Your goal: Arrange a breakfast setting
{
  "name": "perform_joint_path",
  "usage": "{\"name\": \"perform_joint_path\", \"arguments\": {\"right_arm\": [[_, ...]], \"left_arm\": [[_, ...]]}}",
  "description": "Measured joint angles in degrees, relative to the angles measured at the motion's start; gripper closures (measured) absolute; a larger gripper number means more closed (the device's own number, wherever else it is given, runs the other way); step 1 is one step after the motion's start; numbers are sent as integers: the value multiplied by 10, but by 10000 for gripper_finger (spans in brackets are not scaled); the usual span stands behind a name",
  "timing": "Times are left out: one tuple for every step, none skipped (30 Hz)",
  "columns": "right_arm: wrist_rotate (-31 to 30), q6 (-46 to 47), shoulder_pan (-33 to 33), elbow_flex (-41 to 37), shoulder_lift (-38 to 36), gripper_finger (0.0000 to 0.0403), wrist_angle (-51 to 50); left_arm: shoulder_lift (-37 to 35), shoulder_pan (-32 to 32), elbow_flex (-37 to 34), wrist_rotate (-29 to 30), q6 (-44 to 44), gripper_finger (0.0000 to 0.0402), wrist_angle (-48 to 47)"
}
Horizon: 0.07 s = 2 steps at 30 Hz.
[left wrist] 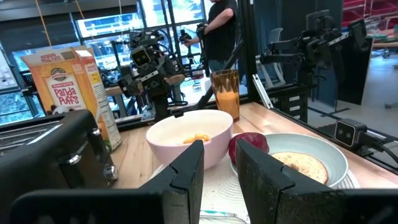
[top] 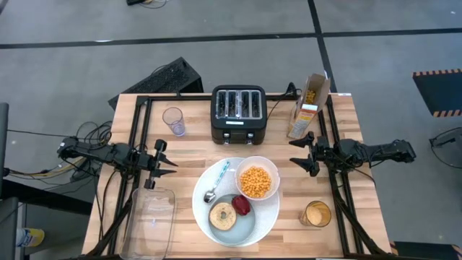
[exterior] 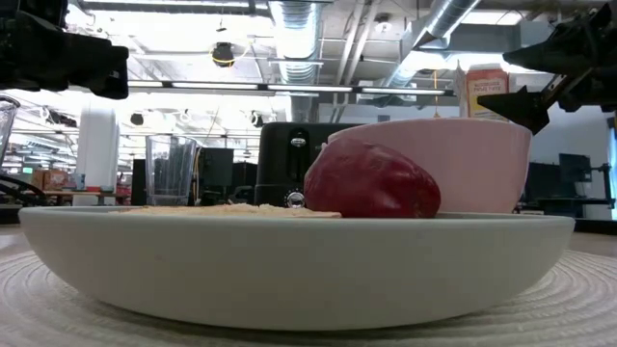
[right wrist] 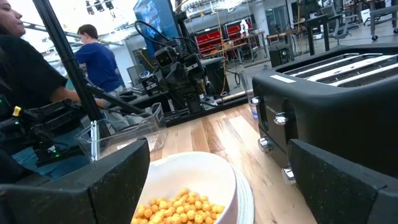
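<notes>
The small pale blue plate (top: 249, 225) lies on a large white round placemat at the table's middle near edge. On it rest the toasted bagel half (top: 222, 215) and the small red apple (top: 241, 205); the blue-handled spoon (top: 216, 183) lies on the placemat. The pale pink bowl (top: 258, 182) of orange cereal balls (right wrist: 177, 205) sits on the placemat's far right rim. My left gripper (top: 166, 154) hovers partly open left of the plate, pointing at it, and also shows in its wrist view (left wrist: 219, 169). My right gripper (top: 305, 155) hovers open right of the bowl, with its fingers wide apart in its wrist view (right wrist: 224, 180).
A black toaster (top: 239, 113) stands at the far middle, a cereal box (top: 309, 106) to its right and an empty glass (top: 173, 120) to its left. A glass of orange juice (top: 316, 214) stands near right. A clear container (top: 149, 213) lies near left. People stand beyond the table.
</notes>
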<state>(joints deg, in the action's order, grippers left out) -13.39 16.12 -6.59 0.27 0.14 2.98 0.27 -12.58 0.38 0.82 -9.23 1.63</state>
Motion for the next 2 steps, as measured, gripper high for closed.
{"name": "perform_joint_path", "arguments": {"right_arm": [[0,0,0,0,0,3,0],[0,0,0,0,0,3,0]], "left_arm": [[0,0,0,0,0,319,0],[0,0,0,0,0,319,0]]}}
